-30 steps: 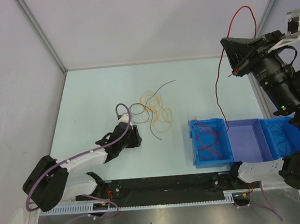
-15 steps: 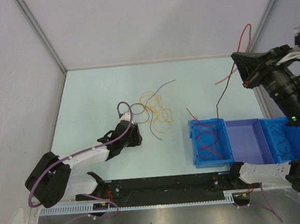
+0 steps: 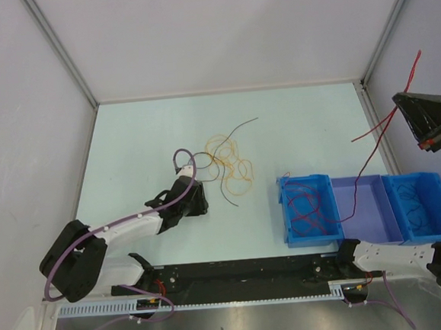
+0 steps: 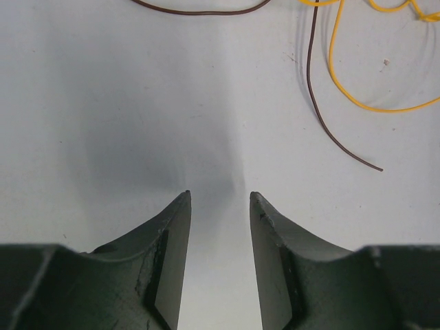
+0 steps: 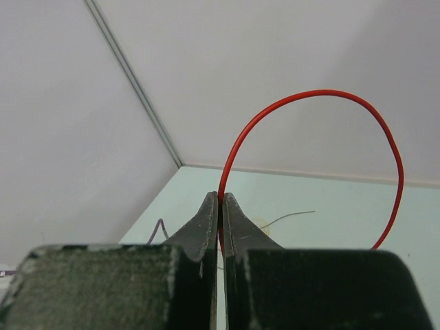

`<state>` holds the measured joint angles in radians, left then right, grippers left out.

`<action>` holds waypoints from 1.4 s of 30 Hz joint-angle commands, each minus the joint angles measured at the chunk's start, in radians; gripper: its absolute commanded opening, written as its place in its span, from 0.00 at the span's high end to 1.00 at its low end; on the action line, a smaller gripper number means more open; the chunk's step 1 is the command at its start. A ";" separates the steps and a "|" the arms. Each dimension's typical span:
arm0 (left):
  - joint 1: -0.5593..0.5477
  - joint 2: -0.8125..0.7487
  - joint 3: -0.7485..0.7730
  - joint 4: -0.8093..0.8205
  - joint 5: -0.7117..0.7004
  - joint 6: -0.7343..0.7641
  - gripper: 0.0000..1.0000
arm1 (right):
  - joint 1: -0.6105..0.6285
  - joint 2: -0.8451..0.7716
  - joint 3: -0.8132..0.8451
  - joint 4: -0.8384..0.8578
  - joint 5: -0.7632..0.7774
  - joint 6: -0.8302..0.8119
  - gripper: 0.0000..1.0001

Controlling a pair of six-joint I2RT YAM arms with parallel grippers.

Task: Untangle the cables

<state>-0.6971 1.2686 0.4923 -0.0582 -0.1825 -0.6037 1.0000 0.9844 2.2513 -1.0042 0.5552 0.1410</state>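
Pinching anything, the right end effector (image 5: 221, 201)?

Yes. Its jaws are pressed together on the red cable (image 5: 311, 92). The cable rises out of the fingertips, arches over in a wide loop and comes down on the right of the wrist view.

Where does that cable go from there?

Seen from above, the end effector hangs in the air past the right edge of the bench (image 3: 142, 140). The red cable sticks up above it, then trails down and to the left into the left blue tray (image 3: 286, 232). That tray holds more red wire. It stands at the near right of the bench, with a lilac tray (image 3: 365, 207) touching its right side.

And the left end effector (image 4: 220, 199)?

Its jaws are parted to a middling gap, with nothing between them and only bare bench under the fingertips. It sits low over the bench.

How near is it to the rest of the cables?

A dark cable (image 4: 323, 124) lies ahead and to its right. The free end stops just beyond the right fingertip, apart from it. A yellow cable (image 4: 375, 108) curves past on the far side of the dark one. From above, the tangle of orange and yellow loops (image 3: 230, 164) lies on the bench just beyond this end effector and to its right, near but not touching.
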 commanded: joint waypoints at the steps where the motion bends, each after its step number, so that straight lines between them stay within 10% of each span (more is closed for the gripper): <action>1: 0.005 0.006 0.048 -0.006 -0.028 -0.022 0.56 | 0.002 -0.035 -0.057 -0.068 -0.026 0.065 1.00; 26: 0.005 -0.011 0.035 0.000 -0.031 -0.025 0.57 | -0.121 -0.038 -0.720 0.173 0.006 0.221 1.00; 32: 0.005 -0.011 0.035 0.001 -0.031 -0.027 0.57 | -0.358 -0.055 -0.812 0.125 -0.217 0.256 1.00; 42: 0.005 -0.023 0.023 0.011 -0.026 -0.025 0.58 | -0.409 -0.062 -0.886 0.070 -0.455 0.298 1.00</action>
<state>-0.6971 1.2720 0.5018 -0.0731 -0.1993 -0.6128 0.5949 0.9352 1.3594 -0.9100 0.1944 0.4114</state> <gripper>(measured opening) 0.427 0.018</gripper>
